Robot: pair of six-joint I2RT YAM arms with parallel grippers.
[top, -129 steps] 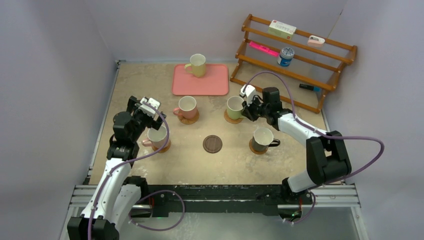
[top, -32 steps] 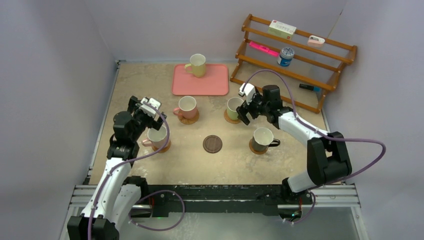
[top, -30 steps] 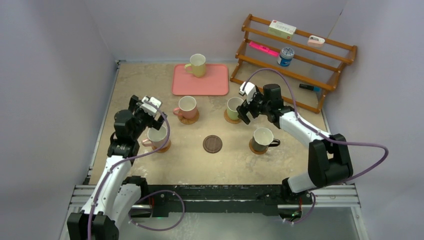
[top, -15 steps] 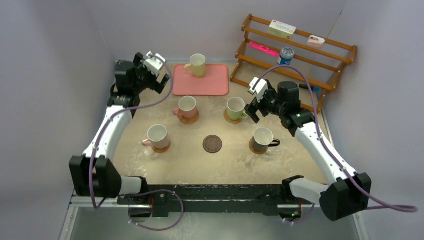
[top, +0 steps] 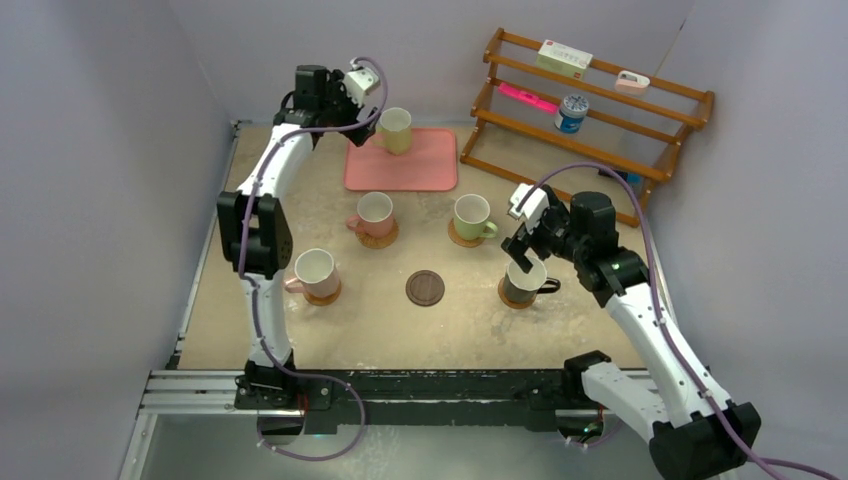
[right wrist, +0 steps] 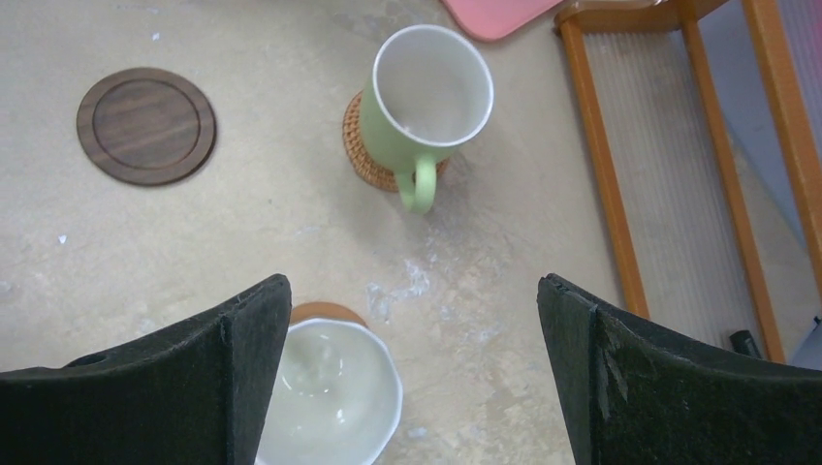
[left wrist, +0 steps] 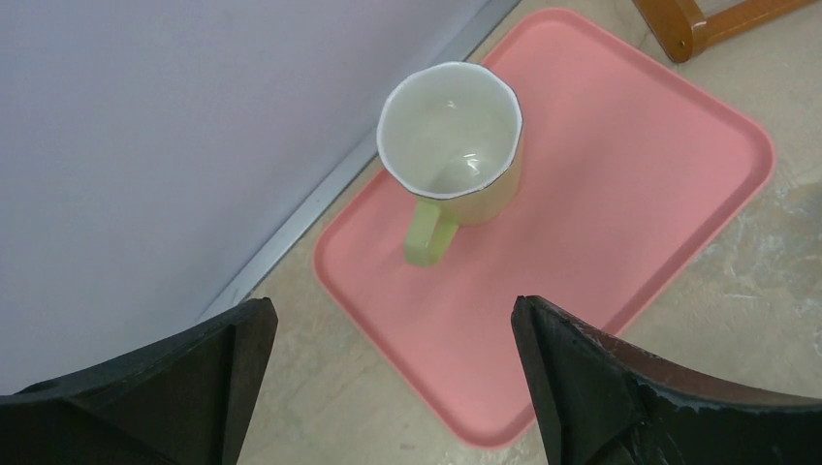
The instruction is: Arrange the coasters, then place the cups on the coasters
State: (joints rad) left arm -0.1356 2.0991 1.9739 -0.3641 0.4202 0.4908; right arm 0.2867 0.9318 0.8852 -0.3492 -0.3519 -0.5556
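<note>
Left pincer [left wrist: 388, 325] wide, empty, near pale yellow cup [left wrist: 451, 145] upright on pink tray [left wrist: 630, 174]. Right pincer [right wrist: 412, 291] wide, empty, above black cup [right wrist: 334, 397]. Black cup, green cup [right wrist: 426, 97], far pink cup [top: 375, 210] and near pink cup [top: 316, 268] each sit on a tan coaster [right wrist: 361, 160]. Dark coaster [right wrist: 145, 124] lies mid-worktop [top: 470, 330].

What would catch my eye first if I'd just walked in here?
The left gripper hangs open near a pale yellow mug standing on a pink tray at the table's far edge. Four other mugs sit on tan coasters mid-table, and one dark coaster lies bare among them.
</note>
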